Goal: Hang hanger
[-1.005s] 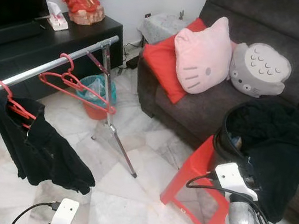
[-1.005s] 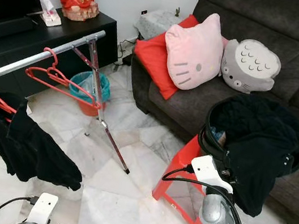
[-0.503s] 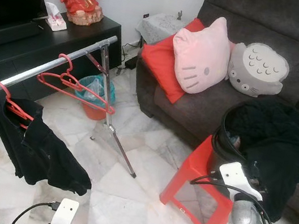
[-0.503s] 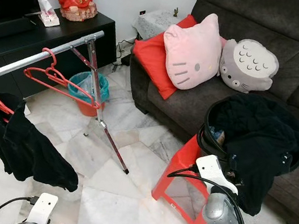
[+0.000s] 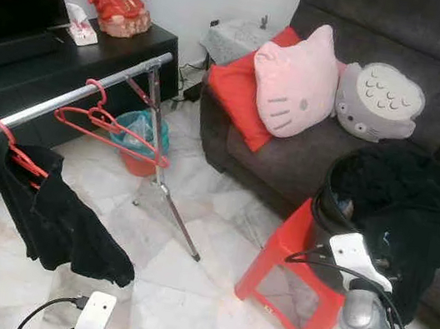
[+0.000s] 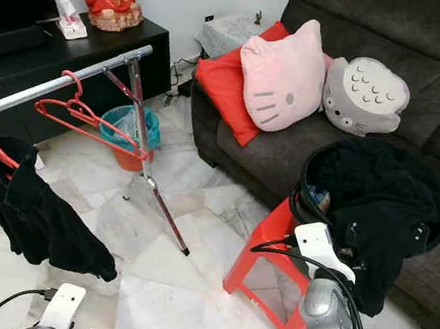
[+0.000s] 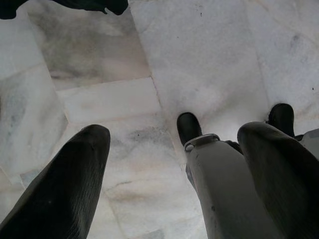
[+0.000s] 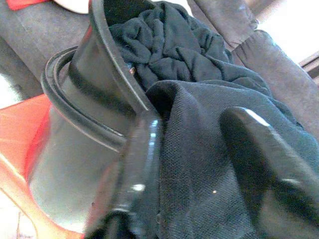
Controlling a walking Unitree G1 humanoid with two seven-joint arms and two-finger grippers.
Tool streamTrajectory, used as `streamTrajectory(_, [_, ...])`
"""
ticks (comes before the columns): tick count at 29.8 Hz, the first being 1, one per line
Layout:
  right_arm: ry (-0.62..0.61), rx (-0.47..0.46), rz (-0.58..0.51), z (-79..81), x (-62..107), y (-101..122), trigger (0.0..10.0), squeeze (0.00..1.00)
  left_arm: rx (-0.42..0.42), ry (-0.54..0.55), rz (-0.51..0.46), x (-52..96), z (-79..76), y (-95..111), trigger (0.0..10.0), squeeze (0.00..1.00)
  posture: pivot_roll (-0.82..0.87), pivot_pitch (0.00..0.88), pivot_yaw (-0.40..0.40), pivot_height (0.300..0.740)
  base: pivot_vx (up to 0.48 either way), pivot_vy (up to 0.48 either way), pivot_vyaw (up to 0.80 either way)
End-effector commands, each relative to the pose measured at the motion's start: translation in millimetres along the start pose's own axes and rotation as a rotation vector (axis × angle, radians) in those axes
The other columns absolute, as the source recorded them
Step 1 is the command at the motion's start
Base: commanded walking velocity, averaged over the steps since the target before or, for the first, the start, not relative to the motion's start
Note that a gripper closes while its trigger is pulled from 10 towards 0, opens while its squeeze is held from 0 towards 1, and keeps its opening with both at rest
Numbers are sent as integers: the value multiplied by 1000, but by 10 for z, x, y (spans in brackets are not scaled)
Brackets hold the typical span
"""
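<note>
Left eye view shows a long silver rail [image 5: 62,100] running from the near left toward the far middle, held up on thin metal legs. Two red hangers hook over it. One red hanger [image 5: 109,122] hangs bare, further along the rail. The other hanger [image 5: 15,149], nearer and more to the left, carries a black shirt [image 5: 59,218] that droops down toward the marble floor [image 5: 181,293]. The hooks sit over the rail so the clothes can hang without touching the ground.

On the right, a black basket [image 5: 339,210] sits on a red stool [image 5: 292,265], which lifts it up to an easy height. Dark clothes [image 5: 414,218] are piled in it and spill over its edge.

Right wrist view shows the right gripper [image 8: 199,164] right at the basket rim, its two fingers apart, with black cloth lying between them. I think it is reaching for the next piece to hang, but it is not pinching the cloth yet.

Left wrist view shows the left gripper [image 7: 174,164] hanging idle, pointing down at the floor, fingers apart and holding nothing.

On the couch [image 5: 289,155] sit a pink cat-face pillow [image 5: 295,80] and a grey pillow [image 5: 380,92]. I can read no words or labels anywhere.
</note>
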State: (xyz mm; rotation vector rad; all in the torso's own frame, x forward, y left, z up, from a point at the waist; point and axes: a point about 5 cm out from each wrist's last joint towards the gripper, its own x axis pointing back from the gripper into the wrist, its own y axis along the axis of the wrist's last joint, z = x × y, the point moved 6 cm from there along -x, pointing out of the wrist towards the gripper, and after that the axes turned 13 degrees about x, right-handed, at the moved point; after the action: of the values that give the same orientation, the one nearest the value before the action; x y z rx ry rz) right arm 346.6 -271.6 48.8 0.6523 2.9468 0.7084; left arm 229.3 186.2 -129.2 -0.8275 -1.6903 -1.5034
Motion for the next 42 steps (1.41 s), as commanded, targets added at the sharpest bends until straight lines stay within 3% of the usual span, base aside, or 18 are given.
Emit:
streamTrajectory(1, [-30, -13, -5, -80, -18, 33, 0, 0, -5, 2, 9, 2, 11, -18, 10000, 0, -16, 0, 38, 740, 0, 0, 0])
streamTrajectory(6, [-15, -4, 25, -41, -9, -32, 0, 0, -6, -1, 11, 2, 8, -22, 10000, 0, -16, 0, 38, 740, 0, 0, 0])
streamTrajectory(7, [-9, 1, 32, -27, -4, -49, 2157, 0, -6, -1, 11, 2, 8, -22, 10000, 0, -14, 0, 37, 740, 0, 0, 0])
streamTrajectory(9, [-6, 1, 37, -19, 2, -59, 2157, 0, -5, -1, 11, 2, 9, -21, 10000, 0, -14, 0, 38, 740, 0, 0, 0])
streamTrajectory(10, [-1, -3, 47, -8, 6, -75, 4706, 0, -6, -1, 11, 2, 9, -21, 10000, 0, -15, 0, 38, 740, 0, 0, 0])
streamTrajectory(11, [2, -6, 54, 0, 8, -86, 4706, 0, -6, -1, 11, 2, 9, -21, 10000, 0, -15, 0, 39, 740, 0, 0, 0])
streamTrajectory(12, [10, -8, 66, 16, 11, -108, 10000, 0, -6, -2, 12, 2, 8, -21, 10000, 0, -15, 0, 39, 740, 0, 0, 0])
streamTrajectory(23, [29, -44, 109, 59, 28, -189, 10000, 0, -10, -6, 14, 2, 8, -21, 10000, 0, -14, 0, 41, 740, 0, 0, 0])
streamTrajectory(24, [-17, -55, 97, -18, 27, -173, 0, 0, -11, -5, 14, 2, 10, -21, 10000, 0, -15, 0, 41, 740, 0, 0, 0])
streamTrajectory(25, [-107, -67, 88, -171, 36, -168, 0, 0, -13, -4, 13, 3, 13, -21, 10000, 0, -14, 0, 41, 740, 0, 0, 0])
streamTrajectory(31, [-257, -142, 153, -399, 112, -309, 0, 0, -17, -1, 12, 3, 18, -21, 10000, 0, -17, 0, 41, 740, 0, 0, 0])
streamTrajectory(37, [-271, -240, 243, -352, 211, -519, 0, 0, -21, -1, 13, 4, 20, -26, 10000, 0, -18, 0, 42, 740, 0, 0, 0])
streamTrajectory(41, [-259, -254, 261, -313, 225, -559, 0, 0, -21, -1, 13, 4, 20, -27, 10000, 0, -19, 0, 42, 740, 0, 0, 0])
streamTrajectory(42, [-302, -290, 309, -346, 284, -671, 0, 0, -21, 1, 12, 4, 22, -26, 10000, 0, -15, 0, 40, 740, 0, 0, 0])
